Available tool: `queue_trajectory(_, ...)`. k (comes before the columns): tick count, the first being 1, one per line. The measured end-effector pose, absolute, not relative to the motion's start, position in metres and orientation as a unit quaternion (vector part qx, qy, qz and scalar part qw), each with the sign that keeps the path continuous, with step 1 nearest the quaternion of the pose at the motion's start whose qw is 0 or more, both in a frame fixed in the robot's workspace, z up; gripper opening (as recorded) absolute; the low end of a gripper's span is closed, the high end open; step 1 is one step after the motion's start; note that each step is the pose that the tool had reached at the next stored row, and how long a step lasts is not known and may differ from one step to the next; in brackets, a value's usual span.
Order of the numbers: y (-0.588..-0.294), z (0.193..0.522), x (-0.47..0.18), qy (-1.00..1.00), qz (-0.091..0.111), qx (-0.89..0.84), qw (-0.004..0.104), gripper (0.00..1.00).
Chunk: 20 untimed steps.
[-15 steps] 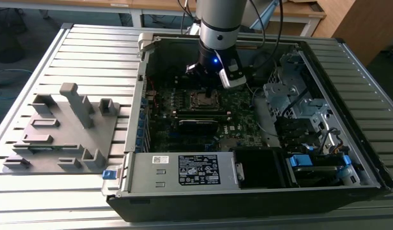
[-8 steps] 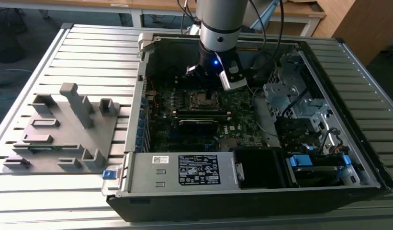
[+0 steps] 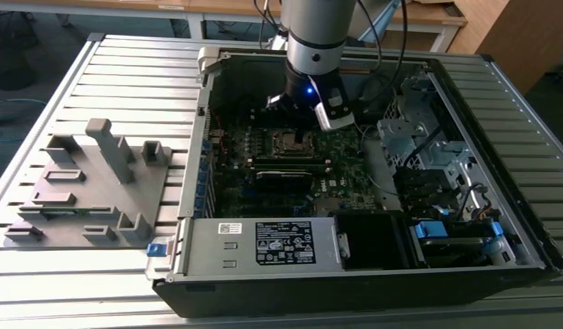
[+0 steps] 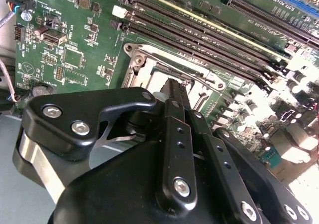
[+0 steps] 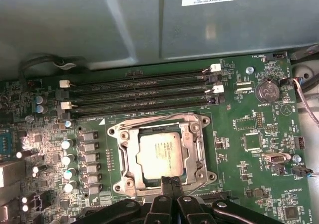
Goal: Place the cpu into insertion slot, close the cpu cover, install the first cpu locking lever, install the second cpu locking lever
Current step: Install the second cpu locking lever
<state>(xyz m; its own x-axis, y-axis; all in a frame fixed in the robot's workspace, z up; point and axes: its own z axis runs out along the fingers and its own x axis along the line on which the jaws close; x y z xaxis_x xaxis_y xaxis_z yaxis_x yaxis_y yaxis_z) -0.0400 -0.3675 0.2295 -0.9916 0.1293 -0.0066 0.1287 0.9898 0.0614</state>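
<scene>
The cpu (image 5: 160, 154), a silver-grey square chip, lies flat in the insertion slot (image 5: 117, 159) on the green motherboard. The cpu cover (image 5: 192, 149), a silver frame with a cut-out centre, lies down around the chip. My gripper (image 5: 170, 180) is shut, its black fingertips pressed together at the edge of the socket, with nothing seen between them. In the second wrist view the gripper (image 4: 172, 83) tip sits right at the socket frame (image 4: 149, 67), beside a thin metal lever (image 4: 199, 78) along its edge. In the exterior view the arm (image 3: 313, 62) reaches down into the open case just behind the socket (image 3: 293, 142).
Long black memory slots (image 5: 139, 92) run beside the socket, with the case's grey wall (image 5: 124, 20) beyond. A power supply box (image 3: 262, 241) and drive cage (image 3: 418, 144) crowd the case. A grey fixture plate (image 3: 89, 185) stands on the slatted table at the exterior view's left.
</scene>
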Motion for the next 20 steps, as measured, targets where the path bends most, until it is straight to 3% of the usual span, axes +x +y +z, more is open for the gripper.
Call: queue_trajectory(20, -0.384, 0.233, -0.04, 0.997, 0.03, 0.065, 0.005, 0.1)
